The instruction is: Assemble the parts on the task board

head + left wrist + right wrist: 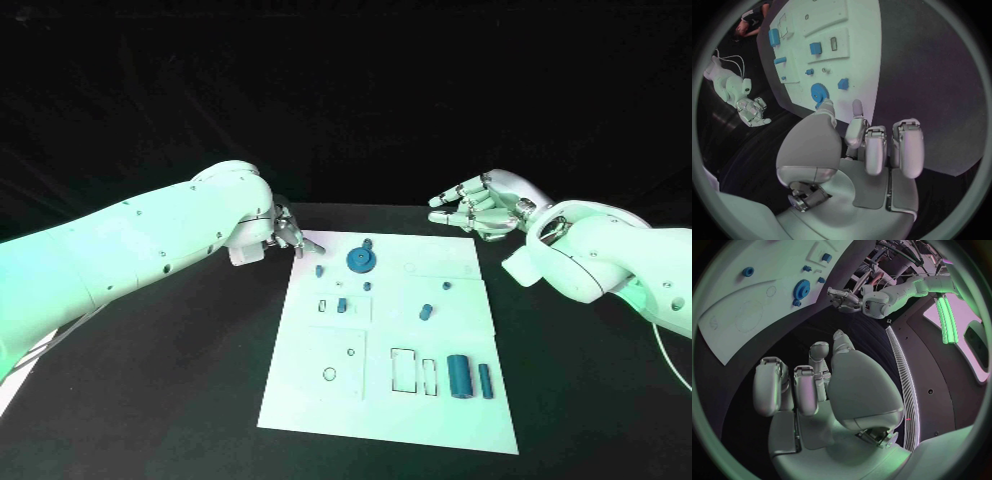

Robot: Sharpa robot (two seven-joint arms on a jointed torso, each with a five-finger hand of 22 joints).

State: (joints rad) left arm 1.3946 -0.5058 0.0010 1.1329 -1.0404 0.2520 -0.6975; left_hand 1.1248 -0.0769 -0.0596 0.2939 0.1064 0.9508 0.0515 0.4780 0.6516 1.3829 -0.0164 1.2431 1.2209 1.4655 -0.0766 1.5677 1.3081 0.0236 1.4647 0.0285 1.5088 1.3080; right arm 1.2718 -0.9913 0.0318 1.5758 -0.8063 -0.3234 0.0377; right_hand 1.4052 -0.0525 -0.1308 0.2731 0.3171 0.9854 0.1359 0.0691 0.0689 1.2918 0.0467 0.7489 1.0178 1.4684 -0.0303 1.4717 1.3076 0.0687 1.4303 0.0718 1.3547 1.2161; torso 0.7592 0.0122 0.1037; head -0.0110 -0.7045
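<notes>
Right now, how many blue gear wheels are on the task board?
1: the blue gear lies near the task board's far edge, close to the left hand. Smaller blue parts may hide teeth.

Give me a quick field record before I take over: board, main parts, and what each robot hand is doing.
board: white task board lying flat mid-table
gear: blue gear near the board's far edge
cylinders: two blue cylinders near the board's right edge
left robot hand: left robot hand at the board's far left corner, fingers apart, holding nothing
right robot hand: right robot hand raised beyond the far right corner, empty
</notes>
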